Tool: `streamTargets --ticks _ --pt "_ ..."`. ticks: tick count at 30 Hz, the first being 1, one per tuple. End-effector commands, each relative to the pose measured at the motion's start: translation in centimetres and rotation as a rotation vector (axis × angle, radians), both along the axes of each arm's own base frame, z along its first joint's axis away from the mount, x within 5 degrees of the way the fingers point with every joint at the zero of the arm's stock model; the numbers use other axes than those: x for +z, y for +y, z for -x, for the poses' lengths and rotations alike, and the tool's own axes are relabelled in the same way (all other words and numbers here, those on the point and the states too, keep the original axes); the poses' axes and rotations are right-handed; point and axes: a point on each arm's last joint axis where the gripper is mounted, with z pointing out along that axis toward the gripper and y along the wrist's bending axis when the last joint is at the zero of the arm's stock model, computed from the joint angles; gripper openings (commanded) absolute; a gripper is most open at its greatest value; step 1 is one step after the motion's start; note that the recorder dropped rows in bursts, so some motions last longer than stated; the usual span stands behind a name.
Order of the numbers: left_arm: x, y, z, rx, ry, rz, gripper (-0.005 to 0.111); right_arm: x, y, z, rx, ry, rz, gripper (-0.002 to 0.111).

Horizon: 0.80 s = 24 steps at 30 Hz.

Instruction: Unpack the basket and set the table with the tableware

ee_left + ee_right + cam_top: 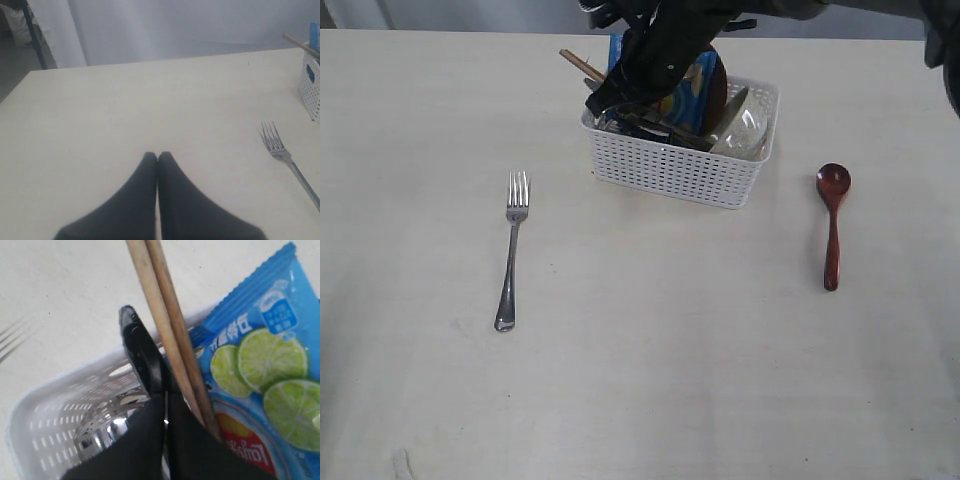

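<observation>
The white basket (pixel 670 170) stands on the table (pixel 640 380) at the back centre. My right gripper (pixel 610 100) reaches down into its left end. In the right wrist view the right gripper (pixel 165 392) is shut on a thin black-handled knife (pixel 137 342) that sticks out past its tips. Brown chopsticks (pixel 165 315) lean right beside it, against the blue chip bag (pixel 260 355). A steel cup (pixel 100 432) glints below in the basket (pixel 45 410). The fork (pixel 512 250) and the red-brown spoon (pixel 832 225) lie on the table. My left gripper (pixel 157 156) is shut and empty.
The chopsticks (pixel 582 65) poke out over the basket's back left corner, and the chip bag (pixel 695 95) stands upright inside. In the left wrist view the fork (pixel 280 150) lies to one side, with the basket's corner (pixel 311 90) beyond it.
</observation>
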Motion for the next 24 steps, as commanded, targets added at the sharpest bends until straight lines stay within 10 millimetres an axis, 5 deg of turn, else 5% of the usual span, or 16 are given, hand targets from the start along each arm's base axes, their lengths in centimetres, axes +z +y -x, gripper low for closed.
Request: streamTargets --ticks 1,6,10,12,22,24 --pt "0.0 0.0 0.0 -0.005 -0.002 0.006 0.000 2.0 -0.1 0.1 0.008 -0.046 -0.015 0.000" --pt "0.0 0.0 0.0 -0.005 -0.002 0.006 0.000 3.8 -0.3 0.4 0.019 -0.078 -0.027 0.002" --pt "0.0 0.0 0.0 -0.005 -0.002 0.006 0.000 2.9 0.0 0.2 0.011 -0.070 -0.033 0.043" --pt "0.0 0.0 0.0 -0.005 -0.002 0.004 0.000 1.9 0.1 -0.1 0.001 -0.063 -0.032 0.049" --pt "0.0 0.0 0.0 -0.005 -0.002 0.004 0.000 -0.6 0.4 -0.7 -0.006 -0.052 -0.017 0.048" --pt "0.0 0.0 0.0 -0.005 -0.002 0.004 0.000 -0.6 0.4 -0.7 -0.011 -0.055 -0.021 0.034"
